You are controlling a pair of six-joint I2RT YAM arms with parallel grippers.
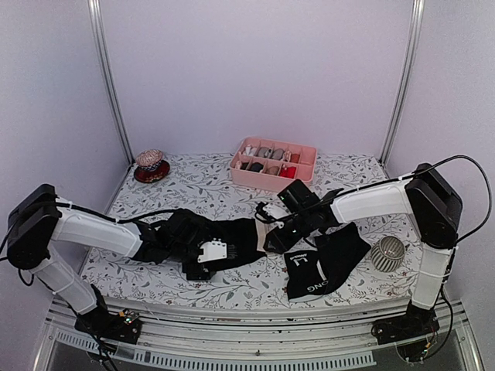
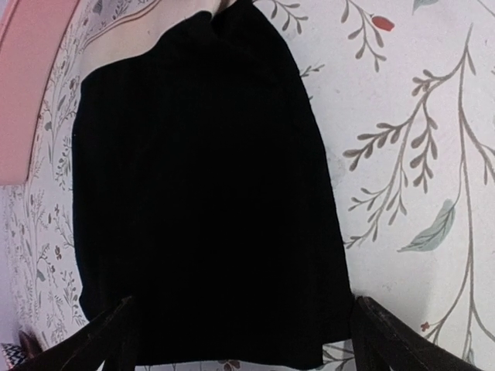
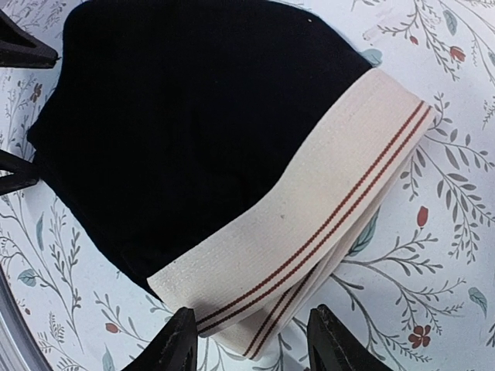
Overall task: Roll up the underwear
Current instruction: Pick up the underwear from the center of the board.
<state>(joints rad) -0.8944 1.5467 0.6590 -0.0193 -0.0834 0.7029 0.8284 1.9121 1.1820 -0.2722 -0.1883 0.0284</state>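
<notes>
Overhead, I see the beige-waistband briefs (image 1: 240, 232) lying flat at the middle of the floral table (image 1: 193, 189), black end at 9 o'clock, band at 3. My left gripper (image 2: 244, 309) is spread wide, with 1 finger either side of the black end and nothing pinched. My right gripper (image 3: 251, 321) is part-spread, its fingers (image 3: 179, 344) straddling the folded band's end, which lies flat.

The lettered briefs (image 1: 319, 267) lie crumpled at 4 o'clock, reaching close to the near table edge. A pink tray (image 1: 274, 164) sits at 12 o'clock, with bare tabletop between it and the briefs. A ribbed cup (image 1: 387, 253) stands at 3, near the right edge. A dark red bowl (image 1: 151, 165) is at 10, in the far corner.

Overhead, both arms cover the briefs' ends, and the white lettering is partly folded away.
</notes>
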